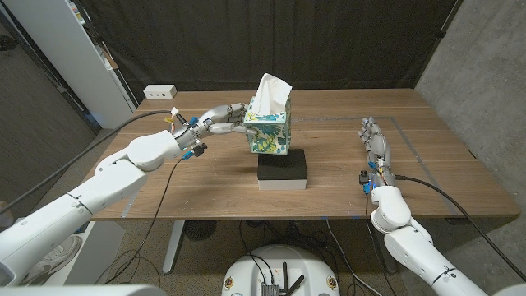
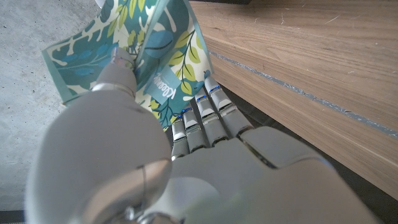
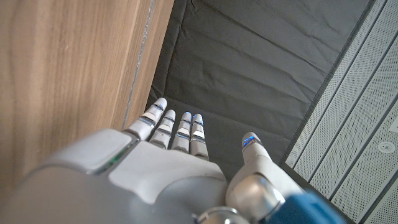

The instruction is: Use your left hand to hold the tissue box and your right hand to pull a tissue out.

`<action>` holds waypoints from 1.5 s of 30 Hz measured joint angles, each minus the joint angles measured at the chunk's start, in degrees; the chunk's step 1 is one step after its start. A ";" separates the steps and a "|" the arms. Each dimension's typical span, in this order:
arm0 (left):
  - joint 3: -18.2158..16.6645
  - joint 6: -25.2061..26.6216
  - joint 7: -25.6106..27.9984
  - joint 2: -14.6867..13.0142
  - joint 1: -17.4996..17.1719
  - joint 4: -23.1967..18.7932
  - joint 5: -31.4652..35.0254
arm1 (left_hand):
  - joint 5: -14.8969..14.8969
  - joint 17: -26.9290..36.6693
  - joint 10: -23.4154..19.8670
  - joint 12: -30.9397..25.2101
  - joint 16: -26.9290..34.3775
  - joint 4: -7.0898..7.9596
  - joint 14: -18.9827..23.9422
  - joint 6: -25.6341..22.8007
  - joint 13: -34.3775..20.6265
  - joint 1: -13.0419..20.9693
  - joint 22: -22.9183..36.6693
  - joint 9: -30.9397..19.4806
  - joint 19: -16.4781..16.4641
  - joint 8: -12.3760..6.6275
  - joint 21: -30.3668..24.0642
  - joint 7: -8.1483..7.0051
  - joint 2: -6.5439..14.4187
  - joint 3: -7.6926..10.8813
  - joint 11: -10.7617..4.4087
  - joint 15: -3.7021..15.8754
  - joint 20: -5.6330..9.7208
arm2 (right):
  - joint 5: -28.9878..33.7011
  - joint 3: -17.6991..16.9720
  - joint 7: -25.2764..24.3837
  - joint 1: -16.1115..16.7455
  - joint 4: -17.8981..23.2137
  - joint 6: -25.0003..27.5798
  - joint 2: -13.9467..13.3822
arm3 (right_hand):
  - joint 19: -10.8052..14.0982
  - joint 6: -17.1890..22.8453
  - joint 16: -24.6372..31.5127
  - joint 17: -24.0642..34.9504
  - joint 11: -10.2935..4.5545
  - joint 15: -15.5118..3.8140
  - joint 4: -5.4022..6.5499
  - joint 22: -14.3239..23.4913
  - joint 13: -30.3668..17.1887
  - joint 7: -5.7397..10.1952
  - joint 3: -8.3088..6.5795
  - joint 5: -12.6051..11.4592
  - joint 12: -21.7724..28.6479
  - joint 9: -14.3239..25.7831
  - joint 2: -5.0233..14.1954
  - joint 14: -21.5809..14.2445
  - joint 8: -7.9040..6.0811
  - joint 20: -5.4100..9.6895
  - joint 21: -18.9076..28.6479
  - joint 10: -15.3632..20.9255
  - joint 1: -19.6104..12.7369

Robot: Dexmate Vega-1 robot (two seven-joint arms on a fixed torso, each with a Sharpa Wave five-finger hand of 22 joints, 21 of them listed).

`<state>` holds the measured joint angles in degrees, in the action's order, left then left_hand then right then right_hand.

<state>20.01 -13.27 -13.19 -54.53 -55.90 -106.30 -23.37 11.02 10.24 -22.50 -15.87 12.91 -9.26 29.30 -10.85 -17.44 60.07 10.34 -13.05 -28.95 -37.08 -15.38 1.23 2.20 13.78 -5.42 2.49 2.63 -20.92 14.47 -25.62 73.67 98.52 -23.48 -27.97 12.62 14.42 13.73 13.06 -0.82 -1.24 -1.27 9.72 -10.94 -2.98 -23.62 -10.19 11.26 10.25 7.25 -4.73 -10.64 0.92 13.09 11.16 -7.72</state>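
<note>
head view high above the worktop [image 1: 345,177], facing down and outward. left wrist view close behind the tissue box [image 2: 158,59]; right wrist view low along the worktop's edge. worktop shared by all.

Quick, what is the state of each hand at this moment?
Left hand: holding the tissue box, lifted above the black block.
Right hand: open, holding nothing, at the table.

Black curtain [image 1: 271,41] behind wooden table [image 1: 427,164]; grey wall [image 1: 485,66] right.
</note>
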 measured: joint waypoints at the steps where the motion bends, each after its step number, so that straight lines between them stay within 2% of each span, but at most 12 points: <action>1: 0.00 0.00 0.01 0.06 0.02 0.01 0.01 | 0.00 0.00 0.00 0.00 -0.01 0.00 0.00 0.00 0.00 0.00 0.00 0.00 0.00 0.00 0.00 0.00 0.00 0.00 0.00 0.00 0.00 | 0.00 -0.04 0.00 0.10 0.09 0.00 0.01 | 0.00 0.00 0.00 0.00 0.00 0.00 0.00 0.00 0.00 0.00 0.00 0.00 0.00 0.00 0.00 0.00 0.00 0.00 0.00 0.00 0.00; 45: 0.47 -0.69 -0.26 0.52 0.09 0.27 0.22 | 0.00 0.03 0.01 0.23 -0.66 0.07 0.40 0.00 -0.52 -0.03 0.01 0.00 0.00 -0.22 0.45 0.00 0.42 -0.09 0.01 -0.01 0.00 | 4.72 -2.80 -5.02 9.53 7.19 -0.49 2.69 | 0.33 0.00 0.00 0.00 0.00 0.00 -0.24 0.00 0.00 0.00 -0.24 0.00 0.00 0.00 0.00 0.00 0.00 0.31 -0.41 0.00 0.00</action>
<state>20.48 -13.96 -13.45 -54.02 -55.80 -106.03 -23.16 11.02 10.28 -22.49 -15.65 12.25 -9.20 29.70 -10.85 -17.96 60.03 10.35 -13.04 -28.95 -37.30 -14.93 1.22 2.62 13.69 -5.41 2.48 2.63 -16.20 11.67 -30.64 83.20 105.70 -23.97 -25.29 12.95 14.42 13.73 13.07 -0.82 -1.24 -1.51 9.72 -10.94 -2.98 -23.87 -10.19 11.26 10.25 7.25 -4.73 -10.64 1.22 12.68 11.16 -7.72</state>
